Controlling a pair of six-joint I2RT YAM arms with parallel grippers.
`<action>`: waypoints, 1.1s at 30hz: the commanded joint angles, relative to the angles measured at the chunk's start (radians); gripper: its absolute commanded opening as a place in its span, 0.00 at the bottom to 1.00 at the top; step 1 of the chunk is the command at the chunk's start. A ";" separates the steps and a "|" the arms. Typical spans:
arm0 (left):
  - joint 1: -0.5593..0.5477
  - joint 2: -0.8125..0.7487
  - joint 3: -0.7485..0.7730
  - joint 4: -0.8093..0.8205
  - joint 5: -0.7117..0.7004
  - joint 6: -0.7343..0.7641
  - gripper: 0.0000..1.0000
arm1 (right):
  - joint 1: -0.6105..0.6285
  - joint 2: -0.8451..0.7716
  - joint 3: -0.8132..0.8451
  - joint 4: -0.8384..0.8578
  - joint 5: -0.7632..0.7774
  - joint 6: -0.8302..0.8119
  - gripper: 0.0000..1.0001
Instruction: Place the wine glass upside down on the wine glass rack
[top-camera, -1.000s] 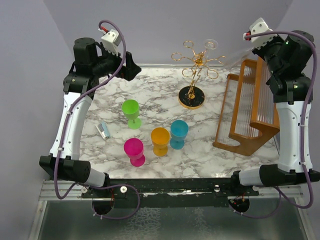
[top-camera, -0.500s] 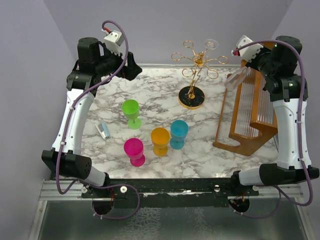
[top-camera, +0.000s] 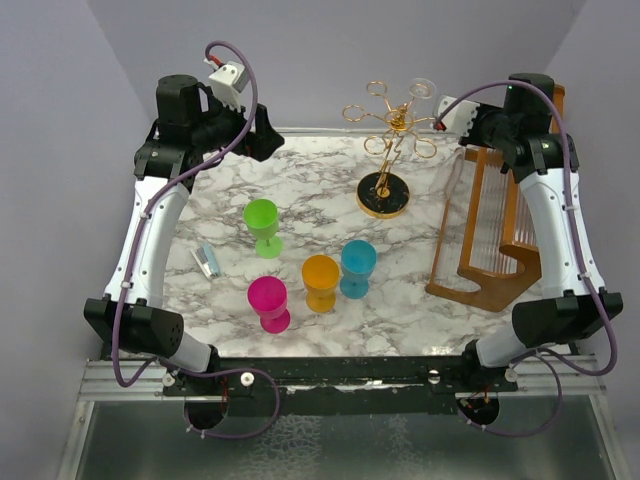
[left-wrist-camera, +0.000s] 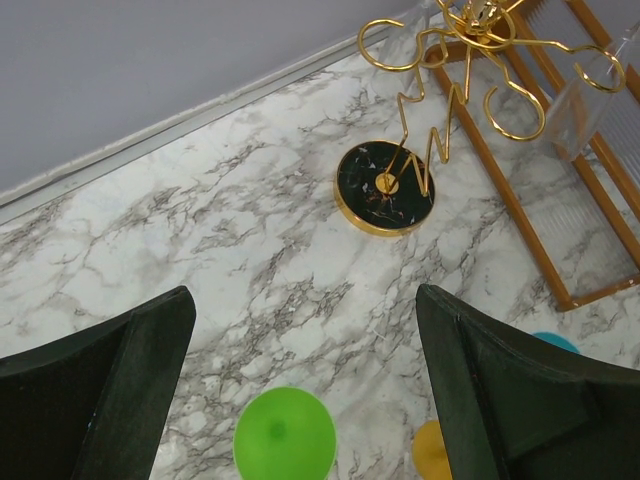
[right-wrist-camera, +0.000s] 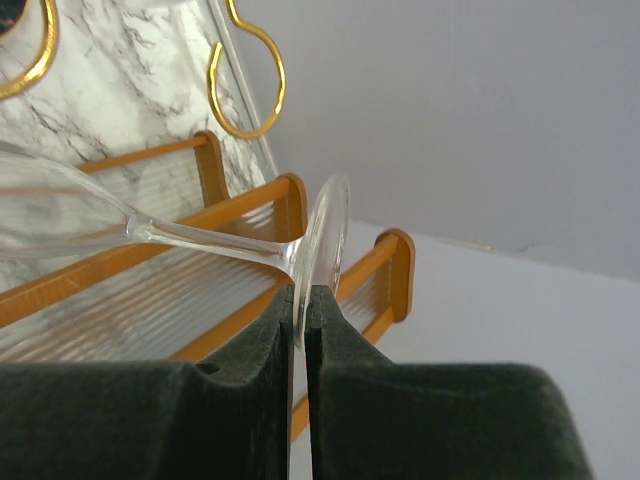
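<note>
A white marble-patterned table (top-camera: 300, 185) carries four coloured goblets, all upright. The green goblet (top-camera: 263, 222) stands alone toward the left. Nearer the front edge, the orange goblet (top-camera: 321, 278) and the blue goblet (top-camera: 358, 265) stand close side by side; whether they touch cannot be told. The pink goblet (top-camera: 268, 300) sits just left of the orange one, apart from it. A small pale-blue and silver object (top-camera: 207, 261) lies flat near the left edge. A brown wooden frame (top-camera: 482, 292) with clear ribbed panels stands at the right.
</note>
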 joint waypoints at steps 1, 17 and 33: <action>0.006 -0.003 0.034 -0.008 -0.021 0.022 0.94 | 0.011 0.020 0.022 0.045 -0.134 -0.049 0.01; 0.013 0.002 0.040 -0.012 -0.027 0.023 0.94 | 0.060 0.131 0.127 0.066 -0.282 -0.106 0.01; 0.017 0.026 0.063 -0.020 -0.029 0.024 0.93 | 0.139 0.212 0.099 0.241 0.007 -0.117 0.01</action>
